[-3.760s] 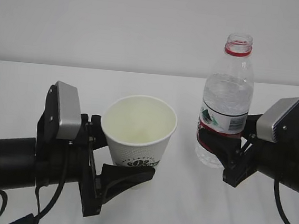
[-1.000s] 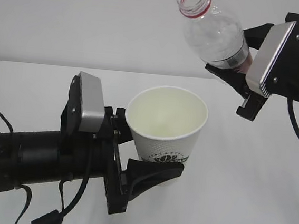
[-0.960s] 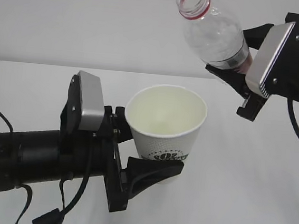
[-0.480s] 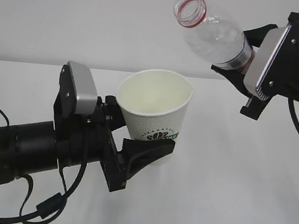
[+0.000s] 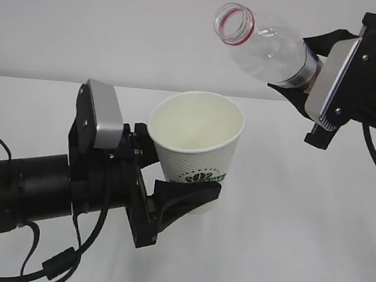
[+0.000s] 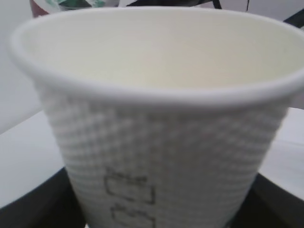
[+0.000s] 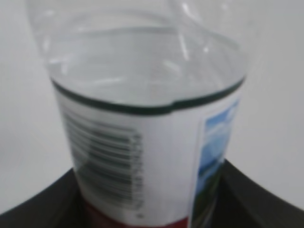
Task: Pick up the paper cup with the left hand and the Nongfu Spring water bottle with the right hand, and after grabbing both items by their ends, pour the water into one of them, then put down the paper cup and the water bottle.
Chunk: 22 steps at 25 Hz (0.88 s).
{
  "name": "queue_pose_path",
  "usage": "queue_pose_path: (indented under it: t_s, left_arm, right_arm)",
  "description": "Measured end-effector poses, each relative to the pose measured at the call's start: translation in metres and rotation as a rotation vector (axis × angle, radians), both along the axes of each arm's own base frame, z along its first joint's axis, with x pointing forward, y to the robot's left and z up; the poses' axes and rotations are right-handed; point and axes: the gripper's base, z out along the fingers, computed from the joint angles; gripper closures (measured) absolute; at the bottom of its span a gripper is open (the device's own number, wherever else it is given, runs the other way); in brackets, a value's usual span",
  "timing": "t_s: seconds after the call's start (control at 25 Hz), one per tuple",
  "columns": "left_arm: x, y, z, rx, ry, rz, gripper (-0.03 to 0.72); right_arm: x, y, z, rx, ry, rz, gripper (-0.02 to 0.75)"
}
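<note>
- The left hand has its black fingers closed round the lower part of the paper cup, holding it upright and lifted clear of the white counter, roughly over the counter's middle.
- The right hand is clamped on the labelled lower end of the Nongfu Spring water bottle, which is tipped over with its uncapped mouth and red neck ring pointing toward the left, higher than the cup and a little to the right of its rim.
- In the right wrist view the water shows as a clear pool lying against the bottle wall above the label; no stream is visible leaving the mouth, and the cup's pale inside looks dry in the left wrist view.
- The step in hand seems to be the pour. To do it well, the mouth should sit squarely over the cup's opening before the bottle is tipped further, and the tilt should grow slowly so the water does not gush past the rim.
- The cup should stay level and steady; its thin wall could buckle under a harder squeeze.
- Nothing else stands on the counter near the two hands, and a plain pale wall is behind, so the way is unobstructed; the main risk is spilling onto the counter or the left hand.
</note>
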Motion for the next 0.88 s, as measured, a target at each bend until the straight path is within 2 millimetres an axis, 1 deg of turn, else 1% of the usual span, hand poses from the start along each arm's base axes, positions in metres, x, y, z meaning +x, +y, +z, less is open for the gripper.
queue_pose_path:
  t_s: [0.6,0.88]
  left_arm:
    - [-0.0009,-0.0003,-0.0002,0.004,-0.003,-0.010,0.124]
    - [-0.0009,-0.0003,-0.0002,0.004,-0.003,-0.010,0.124]
  right_arm:
    - [0.0026,-0.0026,0.0041,-0.042,-0.085,-0.027,0.289]
    - [0.0030,-0.0031,0.0045,-0.095,-0.128,-0.025,0.289]
